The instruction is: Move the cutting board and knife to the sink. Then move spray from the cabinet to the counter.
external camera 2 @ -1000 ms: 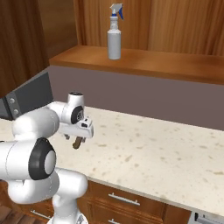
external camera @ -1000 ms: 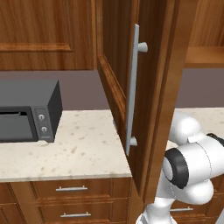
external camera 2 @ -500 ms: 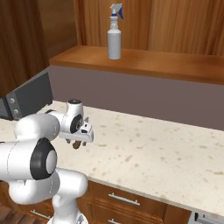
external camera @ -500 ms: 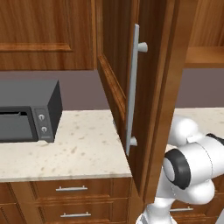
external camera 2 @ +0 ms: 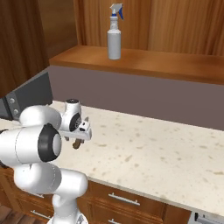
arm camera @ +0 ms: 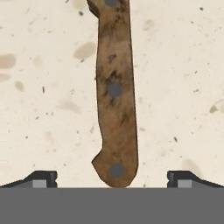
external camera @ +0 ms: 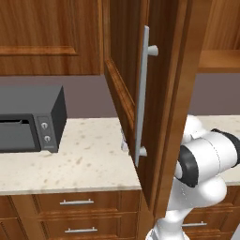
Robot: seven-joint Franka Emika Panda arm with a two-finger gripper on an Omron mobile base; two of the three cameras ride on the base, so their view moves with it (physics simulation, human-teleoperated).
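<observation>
Knife (arm camera: 114, 94) first: it lies flat on the counter (arm camera: 175, 65), right under me. In my hand view I see its brown wooden handle with three round metal dots. It runs straight up the middle, between my two finger tips (arm camera: 41, 178). I cannot see the blade, because it goes off the top edge. My fingers are as wide apart as they go, and they hold nothing. I think I keep them wide so the handle can fit between them when I go down. I line up with the handle because it is thick and easy to squeeze. I do not touch it yet, as far as I can tell.

From the right base view, my gripper (external camera 2: 80, 133) hangs low over the counter, pointing down, and a bit of brown handle peeks out under it. The knife still has to go to the sink, so this part of the job is not done.

Spray (external camera 2: 114, 33) stands upright on the wooden shelf of the cabinet (external camera 2: 144, 61), high up and well away from me. It waits there for later.

The counter is cream stone with brown speckles. Brown drawers with short silver handles (external camera 2: 124, 199) sit under it. In the left base view, the cabinet door (external camera: 129, 93) with its long silver bar (external camera: 143, 98) hangs open over the counter. A dark microwave (external camera: 30, 119) sits to the left of it.
</observation>
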